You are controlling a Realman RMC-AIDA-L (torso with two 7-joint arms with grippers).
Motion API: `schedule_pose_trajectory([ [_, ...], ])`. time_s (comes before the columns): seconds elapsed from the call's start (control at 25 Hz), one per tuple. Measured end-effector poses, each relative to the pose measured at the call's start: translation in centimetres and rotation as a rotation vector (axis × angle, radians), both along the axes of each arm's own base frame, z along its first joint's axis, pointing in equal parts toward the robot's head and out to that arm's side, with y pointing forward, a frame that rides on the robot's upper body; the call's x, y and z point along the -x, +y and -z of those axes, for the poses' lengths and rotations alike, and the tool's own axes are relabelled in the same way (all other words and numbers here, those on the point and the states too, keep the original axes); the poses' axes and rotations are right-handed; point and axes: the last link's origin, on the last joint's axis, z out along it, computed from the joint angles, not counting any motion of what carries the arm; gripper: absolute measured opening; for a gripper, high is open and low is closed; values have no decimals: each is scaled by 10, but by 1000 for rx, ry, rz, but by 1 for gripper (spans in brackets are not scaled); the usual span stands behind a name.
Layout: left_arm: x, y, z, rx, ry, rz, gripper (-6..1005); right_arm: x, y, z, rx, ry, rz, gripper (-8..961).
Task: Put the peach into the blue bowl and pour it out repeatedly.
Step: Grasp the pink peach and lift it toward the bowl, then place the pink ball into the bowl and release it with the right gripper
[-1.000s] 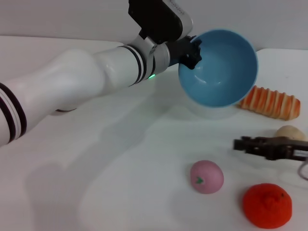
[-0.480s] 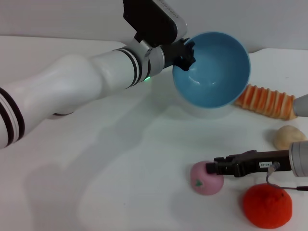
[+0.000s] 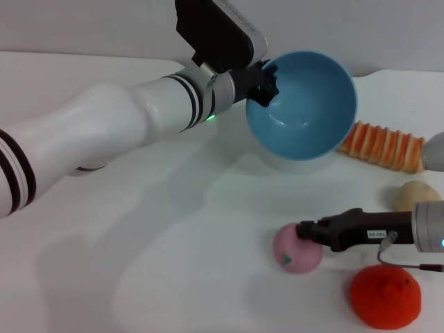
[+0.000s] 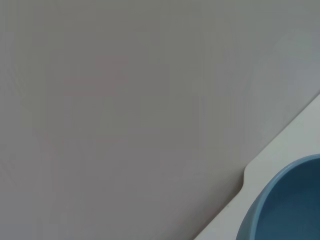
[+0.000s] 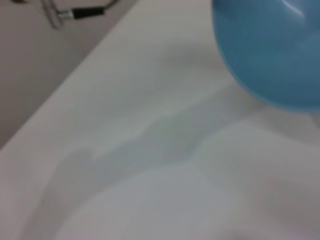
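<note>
The blue bowl (image 3: 305, 111) hangs tilted above the table at the back, its empty inside facing me. My left gripper (image 3: 264, 81) is shut on its left rim. A slice of the bowl's rim (image 4: 280, 205) shows in the left wrist view, and its inside (image 5: 270, 45) shows in the right wrist view. The pink peach (image 3: 293, 251) lies on the table at the front right. My right gripper (image 3: 306, 232) reaches in from the right, its tip against the peach's upper right side.
An orange-red bumpy fruit (image 3: 385, 297) lies just right of the peach, under the right arm. A beige lump (image 3: 416, 195) and a ribbed orange bread piece (image 3: 386, 147) lie farther back on the right. The bowl's shadow falls below it.
My right gripper has slid left from beside the beige lump onto the peach. The left arm has drawn the bowl slightly left and tipped it a little more upright.
</note>
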Motion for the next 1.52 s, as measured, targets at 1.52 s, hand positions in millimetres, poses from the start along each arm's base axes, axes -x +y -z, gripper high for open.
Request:
schedule_pose_trajectory([
  [1.52,-5,-11,21,287,19,-59,-2,15,42,-96,-343,129,-26,192],
])
